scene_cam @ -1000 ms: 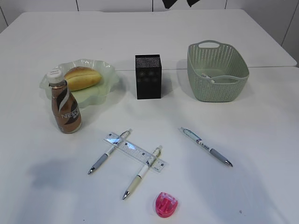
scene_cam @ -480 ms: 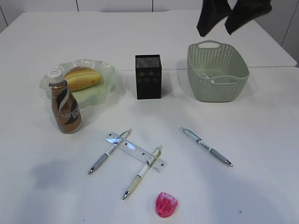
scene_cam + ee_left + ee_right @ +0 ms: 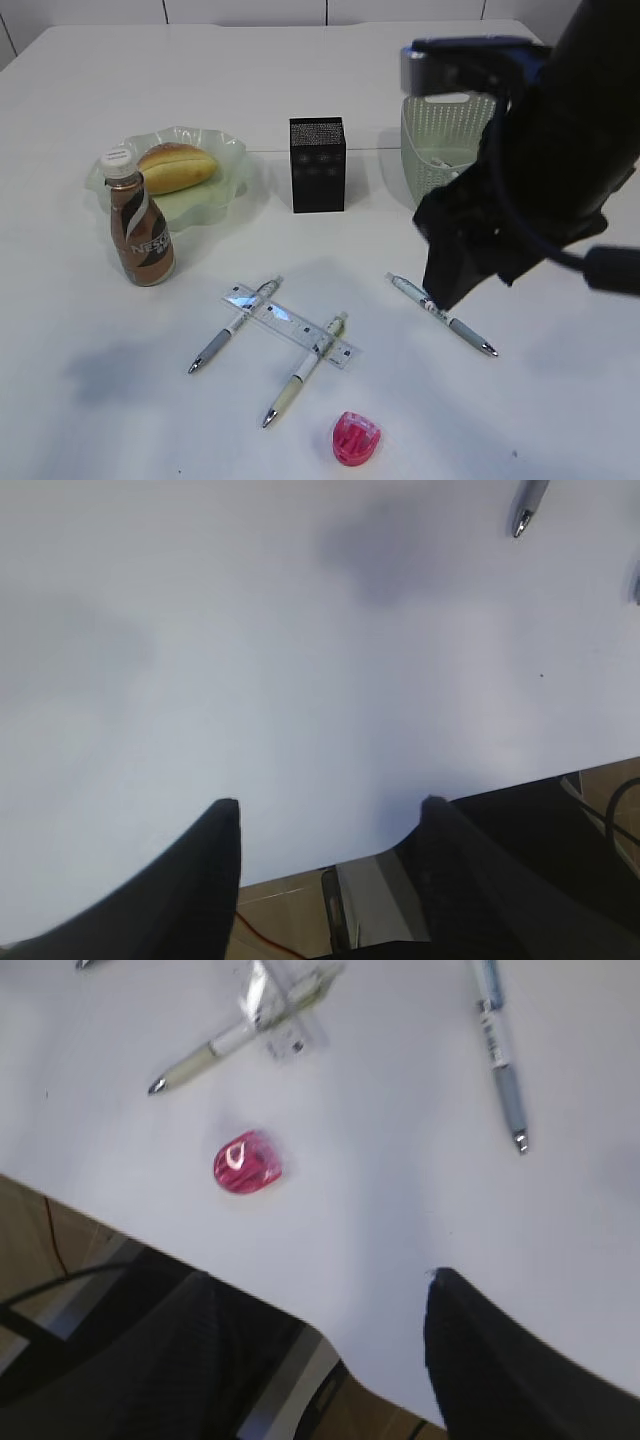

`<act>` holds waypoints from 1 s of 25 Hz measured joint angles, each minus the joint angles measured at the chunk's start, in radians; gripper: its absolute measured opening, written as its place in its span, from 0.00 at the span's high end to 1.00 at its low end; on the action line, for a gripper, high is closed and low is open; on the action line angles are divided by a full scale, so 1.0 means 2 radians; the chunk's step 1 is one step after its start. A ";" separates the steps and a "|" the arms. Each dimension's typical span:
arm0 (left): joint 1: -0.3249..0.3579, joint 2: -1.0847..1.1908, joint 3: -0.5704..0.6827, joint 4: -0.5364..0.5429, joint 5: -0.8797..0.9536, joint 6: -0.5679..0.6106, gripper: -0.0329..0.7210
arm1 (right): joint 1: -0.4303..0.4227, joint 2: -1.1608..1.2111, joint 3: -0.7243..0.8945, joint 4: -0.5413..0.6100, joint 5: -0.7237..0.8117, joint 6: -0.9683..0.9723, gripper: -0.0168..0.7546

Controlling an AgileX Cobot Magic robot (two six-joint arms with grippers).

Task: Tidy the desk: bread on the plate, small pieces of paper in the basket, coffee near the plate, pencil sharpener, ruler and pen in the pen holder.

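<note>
Bread lies on the pale green plate, and the coffee bottle stands in front of it. The black pen holder stands mid-table. A clear ruler lies across two pens. A third pen lies to the right. The pink pencil sharpener is near the front edge. My right gripper hangs high above the table. In the right wrist view it is open and empty, with the sharpener and the pen ahead. My left gripper is open and empty over the table's front edge.
The green basket stands at the back right, partly hidden by my right arm. The table's front edge and the frame below it show in both wrist views. A pen tip shows at the top of the left wrist view.
My right arm has swung down from the back right, over the basket, and now fills the right side of the exterior view. The objects have not moved.
</note>
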 joint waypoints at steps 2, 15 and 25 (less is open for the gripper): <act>0.000 0.000 0.000 -0.001 0.000 0.000 0.43 | 0.033 -0.001 0.014 0.000 -0.001 0.000 0.32; 0.000 0.000 0.000 -0.009 0.000 0.000 0.43 | 0.084 0.041 0.016 -0.034 -0.007 -0.015 0.32; 0.000 0.000 0.000 -0.009 0.000 0.000 0.43 | 0.084 0.103 0.016 -0.031 -0.014 -0.049 0.32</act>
